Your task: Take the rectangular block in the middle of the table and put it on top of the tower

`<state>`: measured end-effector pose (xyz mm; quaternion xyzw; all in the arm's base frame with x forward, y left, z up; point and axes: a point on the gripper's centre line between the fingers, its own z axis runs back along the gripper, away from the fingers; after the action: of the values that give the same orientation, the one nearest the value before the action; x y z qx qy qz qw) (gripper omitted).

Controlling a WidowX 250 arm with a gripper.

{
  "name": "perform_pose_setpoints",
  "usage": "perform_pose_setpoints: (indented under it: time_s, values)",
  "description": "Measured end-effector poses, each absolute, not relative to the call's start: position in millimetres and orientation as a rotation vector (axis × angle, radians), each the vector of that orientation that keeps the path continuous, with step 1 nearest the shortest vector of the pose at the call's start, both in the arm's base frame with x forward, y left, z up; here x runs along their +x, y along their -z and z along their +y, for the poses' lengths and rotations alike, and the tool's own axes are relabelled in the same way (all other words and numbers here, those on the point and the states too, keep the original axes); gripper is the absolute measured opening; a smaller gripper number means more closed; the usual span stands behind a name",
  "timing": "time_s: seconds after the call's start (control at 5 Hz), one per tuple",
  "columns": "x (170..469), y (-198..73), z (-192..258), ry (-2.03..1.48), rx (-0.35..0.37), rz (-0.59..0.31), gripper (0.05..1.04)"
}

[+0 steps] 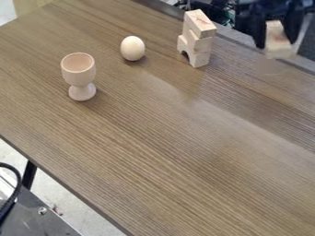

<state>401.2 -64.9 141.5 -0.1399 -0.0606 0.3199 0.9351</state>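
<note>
At the upper right, over the table's far edge, my gripper (276,38) is shut on a light wooden rectangular block (278,48). The block hangs between the two dark fingers, its lower end showing below them. To the left of the gripper, and apart from it, stands the tower (198,42) of pale wooden blocks. An arch-shaped piece forms its base, and a rectangular block lies on top.
A wooden ball (133,48) is on the table left of the tower. Farther left stands a wooden goblet-shaped cup (78,70). The brown wood-grain table (166,152) extends across the front, and dark equipment and cables lie behind its far edge.
</note>
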Motion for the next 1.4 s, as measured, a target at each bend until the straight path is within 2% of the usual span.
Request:
perform_pose_setpoints:
  time_s: [0.6,0.8,1.4]
  values:
    - [423.2,-164.2,-11.7,-0.801,-0.307,-0.21,0.552]
    - [427.7,-157.3,1.0,-0.841,-0.317,-0.196,0.552]
    - [431.9,-141.4,28.0,-0.904,-0.276,-0.178,0.552]
